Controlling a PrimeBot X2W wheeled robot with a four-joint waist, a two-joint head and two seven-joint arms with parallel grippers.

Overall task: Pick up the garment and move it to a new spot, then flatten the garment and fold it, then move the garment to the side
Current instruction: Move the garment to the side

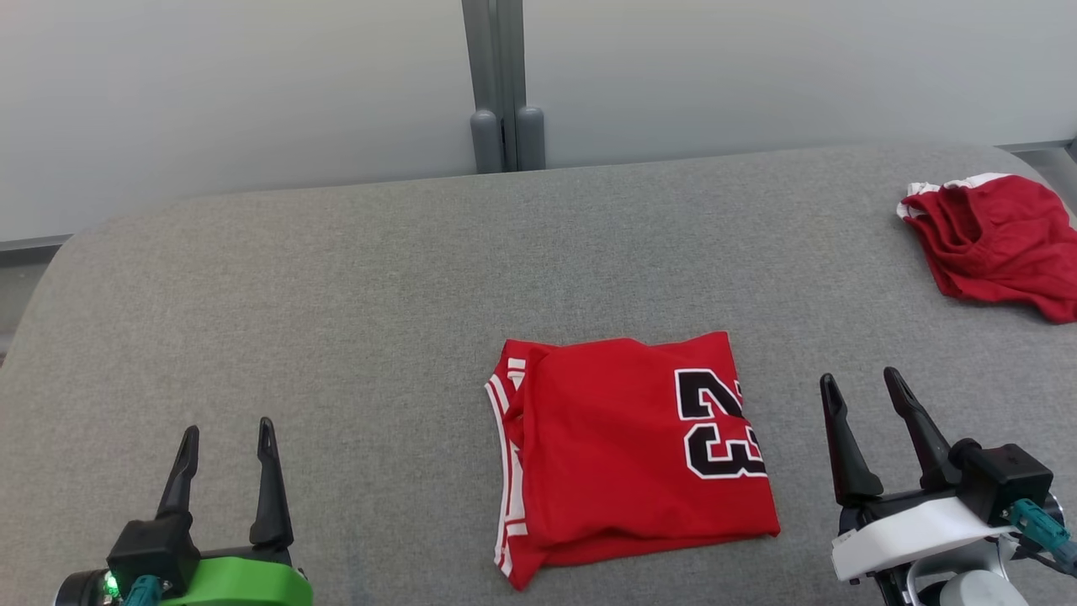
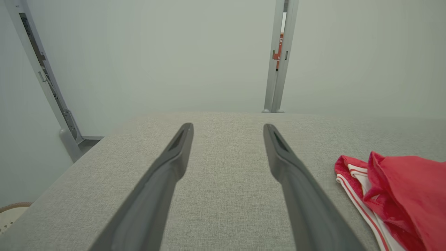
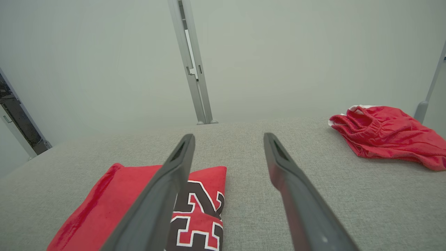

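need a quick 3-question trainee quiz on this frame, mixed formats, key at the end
1. True or false: in the head view, the folded red jersey lies between the left gripper and the right gripper.
2. Multiple choice: the right gripper is A) shut on the jersey, B) open and holding nothing, C) pressing down on the number 23.
3. Fill in: the crumpled red shorts lie at the far ____ of the grey surface, apart from the jersey.

Key: 1 true; 2 B; 3 right.
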